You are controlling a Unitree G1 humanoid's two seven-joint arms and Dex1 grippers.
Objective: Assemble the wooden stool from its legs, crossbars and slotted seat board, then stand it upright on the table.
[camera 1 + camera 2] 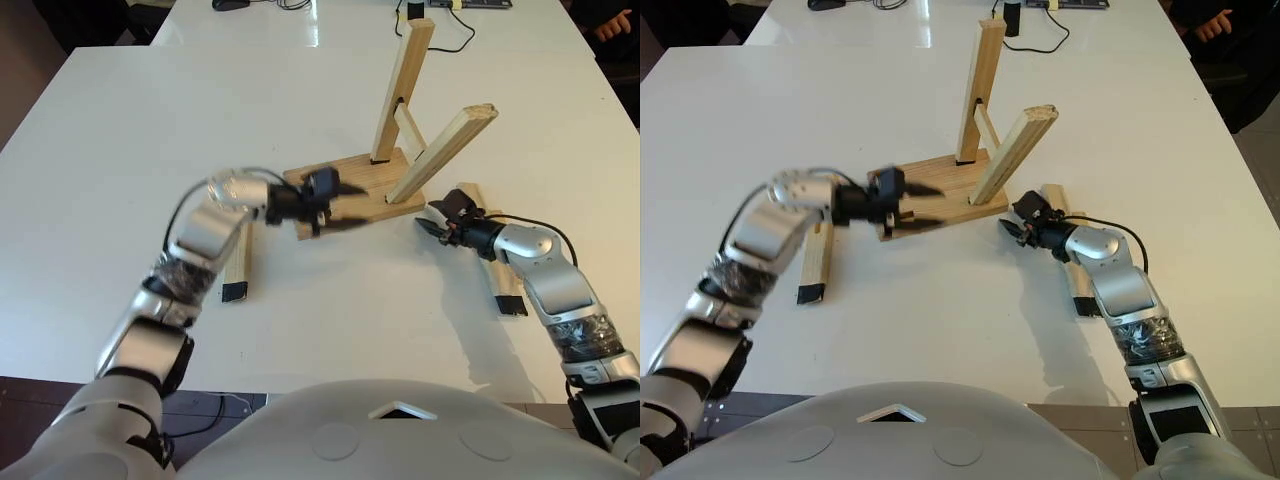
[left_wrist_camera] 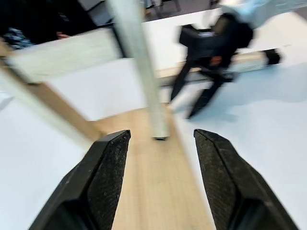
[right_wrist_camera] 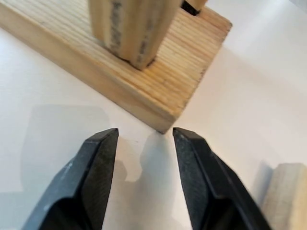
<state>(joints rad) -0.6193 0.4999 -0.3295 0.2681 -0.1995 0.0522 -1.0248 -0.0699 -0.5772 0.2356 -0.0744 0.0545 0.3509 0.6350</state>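
Note:
The slotted seat board (image 1: pixel 355 185) lies flat mid-table. Two legs rise from it: one upright (image 1: pixel 403 90), one leaning right (image 1: pixel 443 152), with a thin crossbar (image 1: pixel 408 122) between them. My left gripper (image 1: pixel 358 203) is open at the board's near left end, its fingers (image 2: pixel 108 177) in the air above the board (image 2: pixel 153 182) and facing the leaning leg. My right gripper (image 1: pixel 428 218) is open just above the table, close to the board's right corner (image 3: pixel 163 103) without touching it; the leaning leg's foot (image 3: pixel 129 28) stands just beyond.
One loose leg with a black tip (image 1: pixel 238 265) lies under my left forearm, and another (image 1: pixel 490 260) lies under my right arm. Cables and a mouse (image 1: pixel 230 5) sit at the table's far edge. The near table surface is bare white.

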